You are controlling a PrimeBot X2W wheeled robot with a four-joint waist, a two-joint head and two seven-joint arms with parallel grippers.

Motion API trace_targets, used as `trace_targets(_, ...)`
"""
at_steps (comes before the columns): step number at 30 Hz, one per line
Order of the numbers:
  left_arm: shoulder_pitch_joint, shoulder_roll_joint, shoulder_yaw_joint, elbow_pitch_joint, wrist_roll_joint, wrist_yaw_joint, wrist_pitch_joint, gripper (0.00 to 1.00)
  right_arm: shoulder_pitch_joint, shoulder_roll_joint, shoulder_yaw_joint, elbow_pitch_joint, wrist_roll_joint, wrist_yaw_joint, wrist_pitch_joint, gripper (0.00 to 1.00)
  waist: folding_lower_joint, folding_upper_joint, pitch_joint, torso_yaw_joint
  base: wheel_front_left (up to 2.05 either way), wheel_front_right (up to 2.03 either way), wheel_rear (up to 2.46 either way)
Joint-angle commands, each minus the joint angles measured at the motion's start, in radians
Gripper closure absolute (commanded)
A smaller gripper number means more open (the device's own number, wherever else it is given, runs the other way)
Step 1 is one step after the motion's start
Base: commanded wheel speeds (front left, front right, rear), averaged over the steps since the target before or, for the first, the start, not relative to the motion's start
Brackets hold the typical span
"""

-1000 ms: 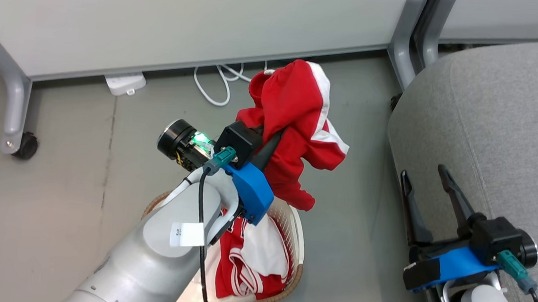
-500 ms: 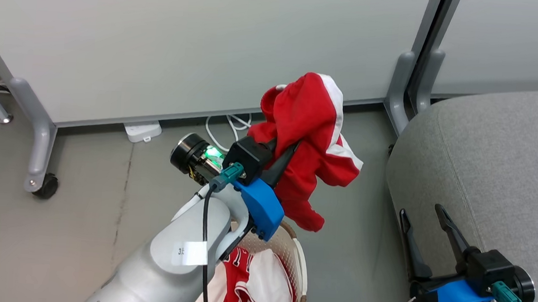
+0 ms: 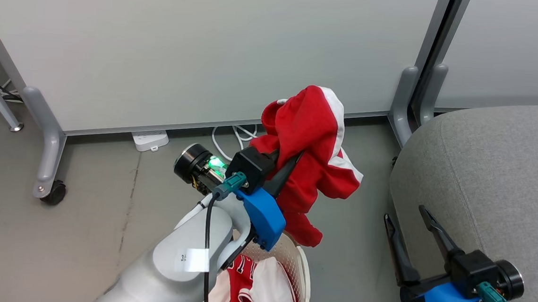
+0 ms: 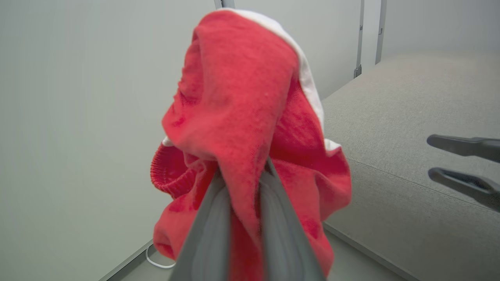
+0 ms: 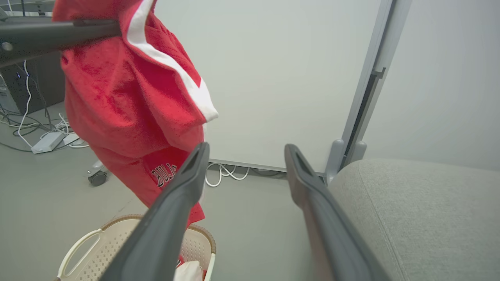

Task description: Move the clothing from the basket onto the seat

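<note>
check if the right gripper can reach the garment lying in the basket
Doubtful: the left forearm covers much of the basket and the held garment hangs above it, though the right gripper is open.

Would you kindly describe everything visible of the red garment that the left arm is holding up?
The soft red fleecy garment, with white stripes and a ribbed hem, is bunched and drapes over the dark fingers of the left end effector, which is shut on it. It hangs in the air beside the grey fabric seat; its lower end, bearing dark lettering, is above the cream-white perforated basket.
</note>
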Motion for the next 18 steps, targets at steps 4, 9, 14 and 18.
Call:
trace_targets(4,-0.003,0.0,-0.008,0.0,-0.005,0.006,-0.005,1.0,-0.052,-0.036,0.055,0.003,-0.005,0.0,-0.003,0.0,0.0001,-0.0001,0.005,0.002,0.0,0.0,0.0)
trace_targets(9,-0.013,0.0,-0.018,-0.006,-0.008,0.007,-0.005,1.0,-0.124,-0.074,0.143,0.014,-0.003,0.0,-0.003,0.0,0.0001,-0.0001,0.016,0.009,0.0,0.0,0.0)
trace_targets(14,-0.028,0.0,-0.032,-0.012,-0.009,0.009,-0.005,1.0,-0.215,-0.103,0.237,0.041,0.003,0.0,-0.003,0.0,0.0001,-0.0001,0.033,0.02,0.0,0.0,0.0)
trace_targets(18,-0.034,0.0,-0.044,-0.022,-0.01,0.014,-0.005,1.0,-0.284,-0.112,0.294,0.075,0.006,0.0,-0.003,0.0,0.0001,-0.0001,0.048,0.03,0.0,0.0,0.0)
